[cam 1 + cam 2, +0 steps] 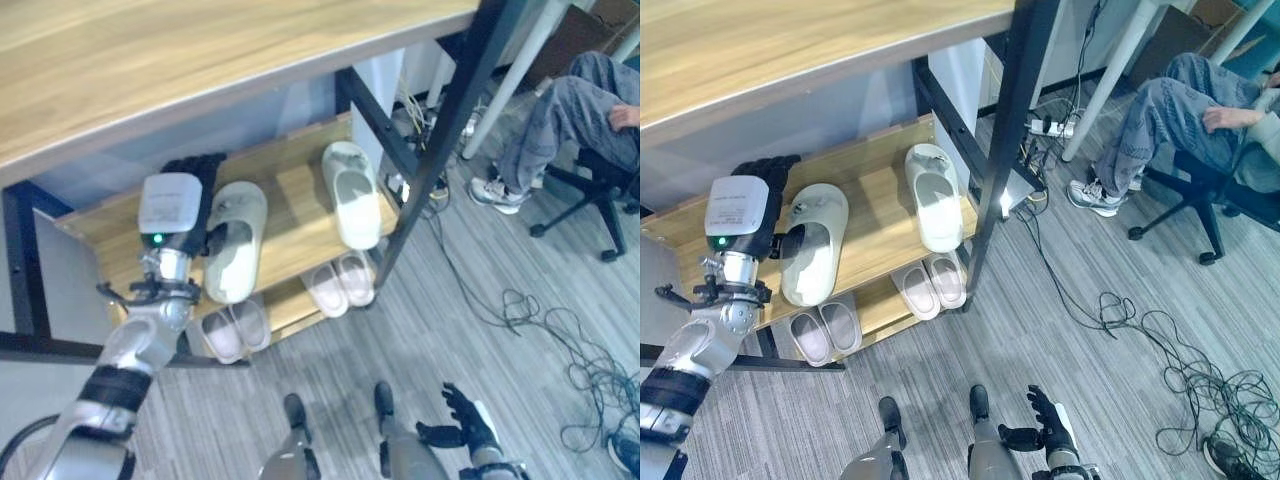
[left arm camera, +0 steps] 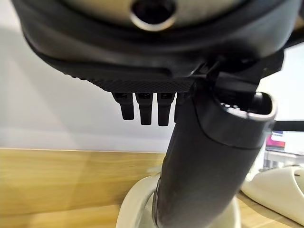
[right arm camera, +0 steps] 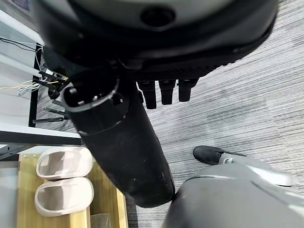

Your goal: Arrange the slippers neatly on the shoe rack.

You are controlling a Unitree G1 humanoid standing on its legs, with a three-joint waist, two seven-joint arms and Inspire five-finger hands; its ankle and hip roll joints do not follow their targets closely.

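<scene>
Right robot hand (image 1: pixel 462 418): hanging low at 5 o'clock over the grey floor (image 1: pixel 520 350), fingers spread and relaxed, carrying nothing.
Bottom shelf pairs: two pinkish slipper pairs (image 1: pixel 340 284) are sitting side by side on the lowest board of the shoe rack (image 1: pixel 300 180), already tidy.
Left robot hand (image 1: pixel 195 205): reaching onto the middle shelf at 9 o'clock, fingers extended straight past the near slipper (image 1: pixel 235 240), thumb lying down against its upper; it is touching rather than gripping.
Far slipper (image 1: pixel 352 193): lying further along the same shelf toward 12 o'clock, well apart from its mate and angled differently.
Handling: both are looking like light, soft foam, likely to flex and slide easily on the wood; pinching the strap edge or nudging the sidewall is seeming the safest hold.
Background: a seated person (image 1: pixel 570 110) is resting at 2 o'clock.
</scene>
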